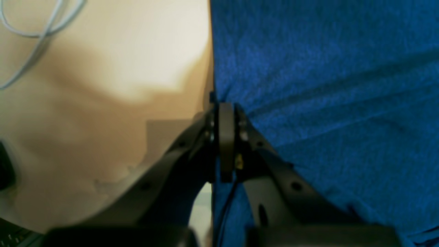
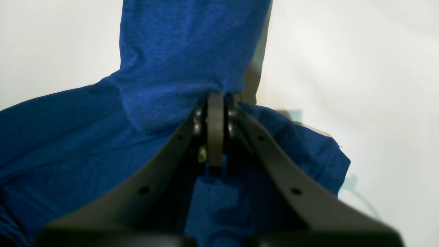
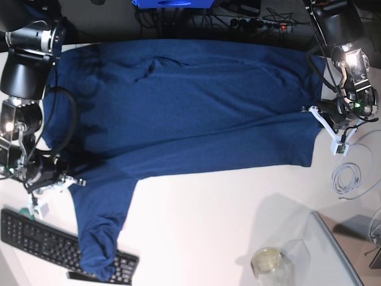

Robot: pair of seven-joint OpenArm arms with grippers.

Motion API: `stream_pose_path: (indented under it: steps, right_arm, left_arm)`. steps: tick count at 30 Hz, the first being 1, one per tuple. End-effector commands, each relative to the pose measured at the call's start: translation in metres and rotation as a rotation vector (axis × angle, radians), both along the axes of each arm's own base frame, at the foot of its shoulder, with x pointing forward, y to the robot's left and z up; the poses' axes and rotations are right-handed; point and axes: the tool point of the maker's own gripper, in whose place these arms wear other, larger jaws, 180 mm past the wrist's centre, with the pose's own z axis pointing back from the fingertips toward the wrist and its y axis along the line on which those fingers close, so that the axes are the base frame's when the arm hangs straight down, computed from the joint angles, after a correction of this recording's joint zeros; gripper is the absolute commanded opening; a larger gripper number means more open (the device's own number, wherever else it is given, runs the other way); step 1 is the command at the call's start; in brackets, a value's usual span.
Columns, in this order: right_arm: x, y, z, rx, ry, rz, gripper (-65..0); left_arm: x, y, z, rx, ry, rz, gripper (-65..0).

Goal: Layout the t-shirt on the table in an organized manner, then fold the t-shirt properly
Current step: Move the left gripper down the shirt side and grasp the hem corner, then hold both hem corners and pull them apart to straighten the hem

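The broad t-shirt (image 3: 202, 101), likely light, limp and wrinkle-prone, lay across the white table (image 3: 196, 238), best held by opposite edges, where the right gripper (image 3: 77, 182) and left gripper (image 3: 321, 119) had their jaws clamped on its cloth.

warm dim left wrist view, blurred foreground, brighter base view

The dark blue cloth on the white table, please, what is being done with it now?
The robot's two grippers, left and right, are both closed on the dark blue t-shirt, one near each side. The t-shirt is spread over the white table, and it is not folded up yet. On the right arm's side, a part of it lies over the black keyboard.
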Motion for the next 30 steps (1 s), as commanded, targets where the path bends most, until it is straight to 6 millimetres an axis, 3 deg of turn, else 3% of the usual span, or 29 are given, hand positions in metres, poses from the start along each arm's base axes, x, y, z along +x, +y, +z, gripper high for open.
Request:
stream_pose_path:
  steps: [1,4,7,9,13,18,22,30]
  right_arm:
    - [0.015,-0.005,0.018,-0.008,-0.063,-0.001,-65.0]
    - [0.015,-0.005,0.018,-0.008,-0.063,-0.001,-65.0]
    - [0.015,-0.005,0.018,-0.008,-0.063,-0.001,-65.0]
    - [0.015,-0.005,0.018,-0.008,-0.063,-0.001,-65.0]
    - [0.016,-0.005,0.019,-0.008,-0.064,-0.001,-65.0]
    - [0.016,-0.005,0.019,-0.008,-0.064,-0.001,-65.0]
    - [0.016,-0.005,0.019,-0.008,-0.064,-0.001,-65.0]
    - [0.016,-0.005,0.019,-0.008,-0.064,0.000,-65.0]
  left_arm:
    - [0.008,0.010,0.013,0.028,-0.036,0.007,-59.4]
    - [0.007,0.010,0.018,0.038,-0.046,0.000,-36.4]
    - [0.013,0.010,0.030,0.057,-0.081,-0.011,-22.7]
    - [0.020,0.011,0.036,0.060,-0.099,-0.011,-21.6]
    - [0.053,0.017,0.046,0.033,-0.140,0.017,-21.6]
    - [0.092,0.027,0.035,-0.059,-0.141,0.072,-21.6]
    - [0.116,0.021,0.019,-0.155,-0.173,0.100,-21.6]
    - [0.125,0.004,-0.004,-0.201,-0.159,0.068,-21.6]
